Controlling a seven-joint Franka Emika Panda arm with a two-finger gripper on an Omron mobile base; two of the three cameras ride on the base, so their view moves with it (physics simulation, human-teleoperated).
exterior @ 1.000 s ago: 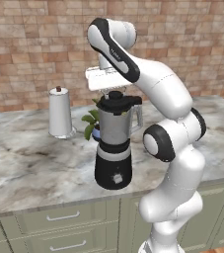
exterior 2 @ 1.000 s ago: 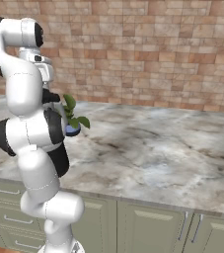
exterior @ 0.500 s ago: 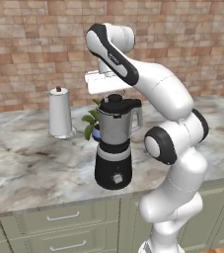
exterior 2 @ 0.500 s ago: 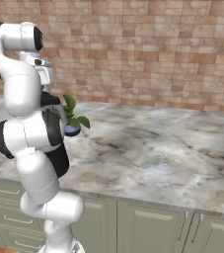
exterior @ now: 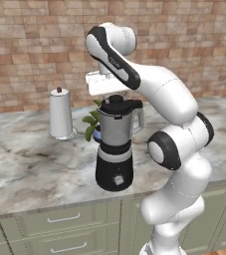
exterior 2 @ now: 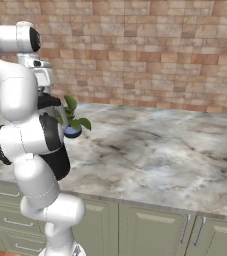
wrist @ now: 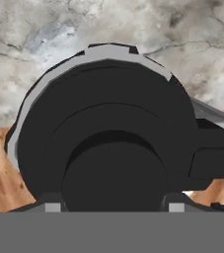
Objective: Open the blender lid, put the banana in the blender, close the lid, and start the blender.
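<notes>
The blender is showing a grey translucent jar that looks like smooth plastic or glass, over a glossy black base with a silvery metal-like band. The blender lid is appearing matt black and smooth, like plastic. The bench is presenting a polished, veined grey marble top. Behind it, the wall is showing rough reddish brick. The white roll is looking like paper. The cabinet fronts are wearing a matt grey-green painted finish.

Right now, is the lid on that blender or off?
On. The black blender lid sits on the jar of the blender, with the claw just above it.
</notes>
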